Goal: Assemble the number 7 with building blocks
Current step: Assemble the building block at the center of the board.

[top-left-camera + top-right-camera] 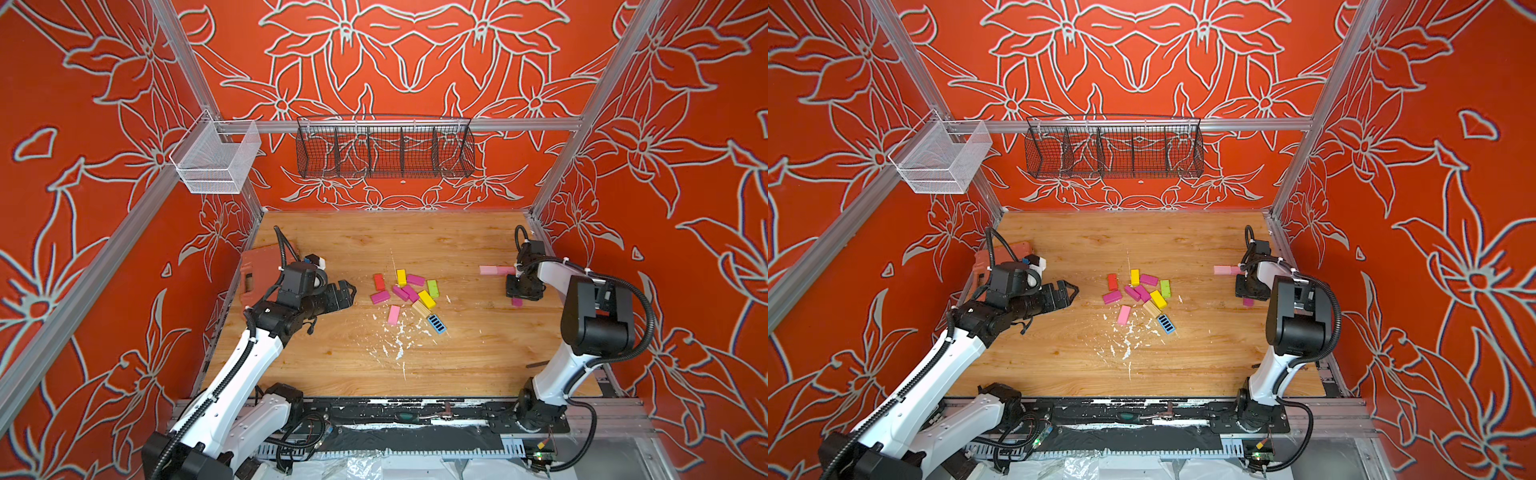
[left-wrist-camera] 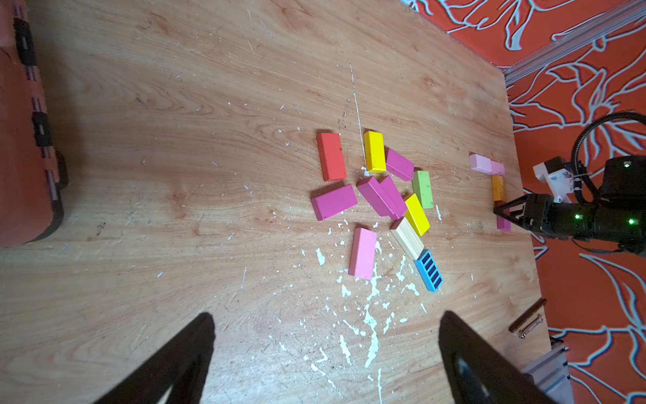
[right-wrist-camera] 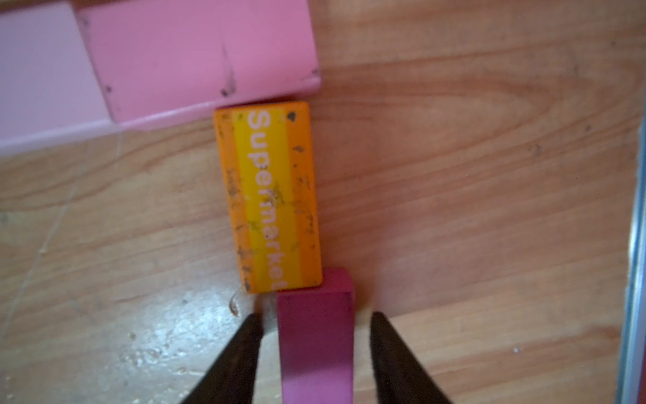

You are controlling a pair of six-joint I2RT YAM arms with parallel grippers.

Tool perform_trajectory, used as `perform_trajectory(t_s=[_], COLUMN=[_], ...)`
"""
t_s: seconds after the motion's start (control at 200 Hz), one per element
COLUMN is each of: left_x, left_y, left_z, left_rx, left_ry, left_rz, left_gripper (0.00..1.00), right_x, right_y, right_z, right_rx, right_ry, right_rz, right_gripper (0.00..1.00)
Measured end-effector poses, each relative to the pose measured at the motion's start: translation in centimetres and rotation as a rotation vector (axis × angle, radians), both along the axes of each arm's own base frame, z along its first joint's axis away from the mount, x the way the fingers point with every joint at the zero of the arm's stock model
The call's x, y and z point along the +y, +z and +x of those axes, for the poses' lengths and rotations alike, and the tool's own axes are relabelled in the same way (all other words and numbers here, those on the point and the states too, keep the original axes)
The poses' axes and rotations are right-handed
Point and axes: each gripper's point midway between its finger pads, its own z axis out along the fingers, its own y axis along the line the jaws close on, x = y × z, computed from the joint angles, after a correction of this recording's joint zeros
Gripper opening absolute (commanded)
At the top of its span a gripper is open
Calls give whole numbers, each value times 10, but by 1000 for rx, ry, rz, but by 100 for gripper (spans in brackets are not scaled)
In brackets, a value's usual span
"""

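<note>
Although short of stem, has two pink wooden bars across, orange printed wooden block and flat magenta wooden block beneath, right claw spread astride the magenta, left claw spread idle.

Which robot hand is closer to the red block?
Left. The left gripper hangs open a short gap from the red block; the right gripper is far across the table, around a magenta block.

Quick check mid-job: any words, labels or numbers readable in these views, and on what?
"Supermarket": white letters along the yellow stripe of the orange block, in the right wrist view.
Blue striped block: dark bars only, no letters.
Nothing else legible in any view.
</note>
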Motion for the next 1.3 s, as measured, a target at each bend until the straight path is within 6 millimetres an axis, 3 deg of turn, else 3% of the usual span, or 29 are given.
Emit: perform_trajectory(t_s=[0.22, 0.375, 0.581, 0.816, 1.296], left_x=[0, -1, -3, -3, -3], left_y=[-1, 1, 3, 5, 2], left_z=[1, 1, 0, -1, 1], left_rx=[8, 5, -1, -7, 5], left_ry=[-3, -8, -15, -15, -15], left_rz=[-15, -27, -36, -37, -34], left_gripper=[97, 97, 97, 97, 97], right_x=[1, -11, -35, -58, -58], right_y=[21, 32, 28, 20, 10], right_z=[-10, -21, -27, -10, 2], right_rx=[-59, -81, -65, -51, -48], right_ry=[-63, -126, -206, -251, -236], right_rz=[1, -51, -68, -81, -45], right_gripper=[72, 74, 74, 74, 73])
